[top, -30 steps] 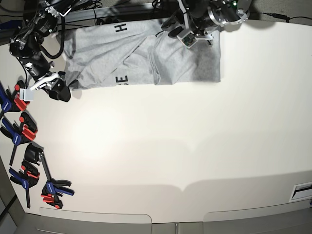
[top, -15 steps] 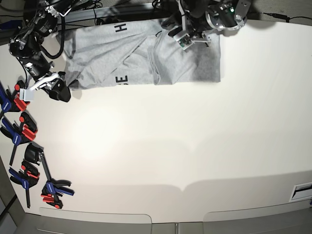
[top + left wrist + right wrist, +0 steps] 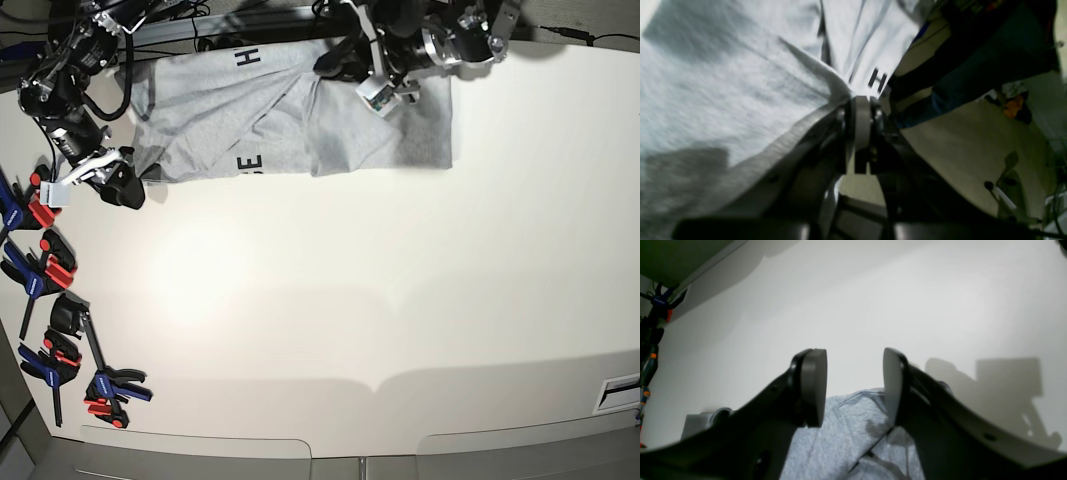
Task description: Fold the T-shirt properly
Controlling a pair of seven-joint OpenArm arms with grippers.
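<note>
T-shirt (image 3: pixel 300 115) is lying along top edge of base view, long axis L–R. Left gripper (image 3: pixel 862 100) is pinching its fabric at top centre; right gripper (image 3: pixel 853 386), spread w/ nothing between, is hovering at shirt's left end.

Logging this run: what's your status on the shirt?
Left hand shut on T-shirt fold. Right hand open, off its corner. Clamps well aside.
</note>
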